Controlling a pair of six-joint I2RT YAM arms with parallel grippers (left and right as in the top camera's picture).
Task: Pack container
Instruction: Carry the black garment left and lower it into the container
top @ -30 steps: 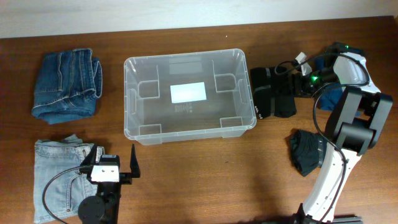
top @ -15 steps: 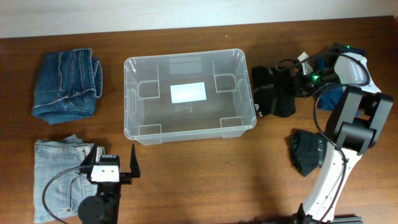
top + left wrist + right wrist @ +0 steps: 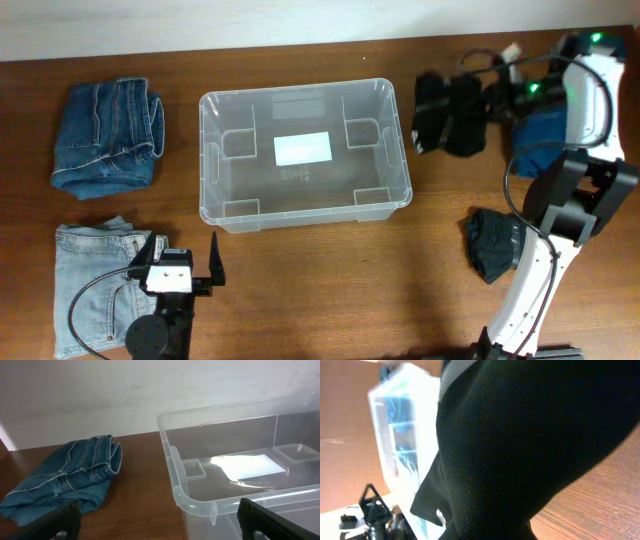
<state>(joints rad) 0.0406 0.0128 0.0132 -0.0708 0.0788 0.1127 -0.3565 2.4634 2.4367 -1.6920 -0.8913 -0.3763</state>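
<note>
While tool [image 3: 488, 101] grips garment [image 3: 449, 113], jeans [image 3: 105, 135] beside container [image 3: 300, 192]

Brown wooden table [image 3: 330, 290], clear container [image 3: 300, 215] at centre, dark jeans [image 3: 105, 138] and pale jeans [image 3: 95, 270] left, dark cloth [image 3: 488, 245] right

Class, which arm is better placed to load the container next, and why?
Right: the right arm holds the black garment beside the container; the left fingers are open, empty.

left pincer [image 3: 176, 252] open, right pincer [image 3: 482, 103] gripping cloth [image 3: 448, 115]
</note>
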